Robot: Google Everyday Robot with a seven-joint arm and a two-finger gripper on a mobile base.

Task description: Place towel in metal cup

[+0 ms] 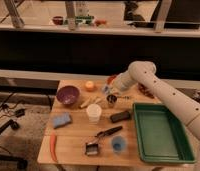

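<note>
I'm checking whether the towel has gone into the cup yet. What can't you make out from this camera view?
- The gripper, just above the metal cup: too small to tell what it holds, if anything.
- Inside the metal cup: hidden by its own wall.
- The red thing at the table's far edge: partly covered by the arm.
- The green tray: its right rim sits under the arm.

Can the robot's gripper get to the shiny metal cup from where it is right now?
Probably yes. The gripper hangs just above and left of the metal cup, near the table's far edge. Nothing lies between them. The white cup and the dark block sit nearer the front, out of the way.
</note>
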